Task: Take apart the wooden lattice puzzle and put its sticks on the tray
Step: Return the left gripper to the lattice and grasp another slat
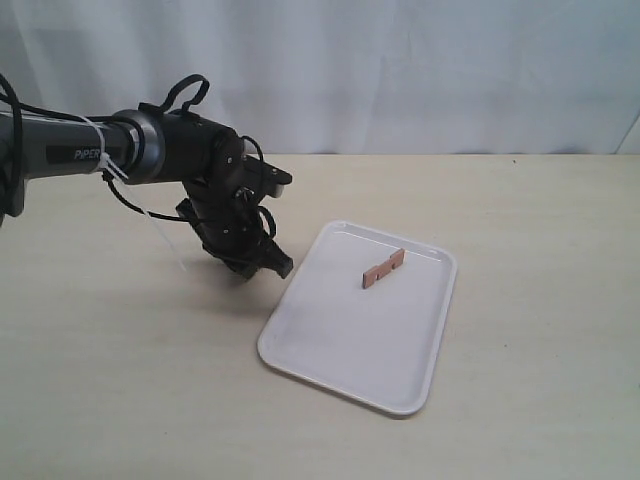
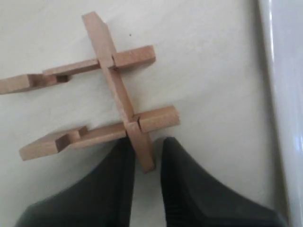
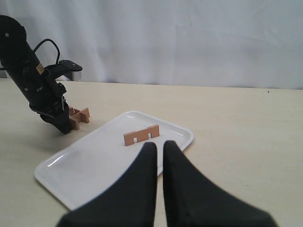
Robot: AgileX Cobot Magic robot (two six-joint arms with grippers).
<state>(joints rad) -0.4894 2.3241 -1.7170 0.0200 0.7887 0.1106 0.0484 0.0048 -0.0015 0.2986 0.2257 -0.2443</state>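
In the left wrist view the wooden lattice puzzle (image 2: 118,90) lies on the table beside the tray rim (image 2: 279,94). It shows three strips: one long strip crossed by two others. My left gripper (image 2: 147,141) is open, its fingers straddling the near end of the long strip. One finger touches it and the other stands a little off. The exterior view hides the puzzle behind the left gripper (image 1: 272,266). One stick (image 1: 383,268) stands on its notched edge on the white tray (image 1: 340,340). My right gripper (image 3: 159,144) is shut and empty, out of the exterior view.
The tray (image 3: 71,170) lies at an angle right of the left arm (image 1: 150,150). From the right wrist view the puzzle (image 3: 79,116) sits just off the tray's far left edge. A white curtain (image 1: 400,70) backs the table.
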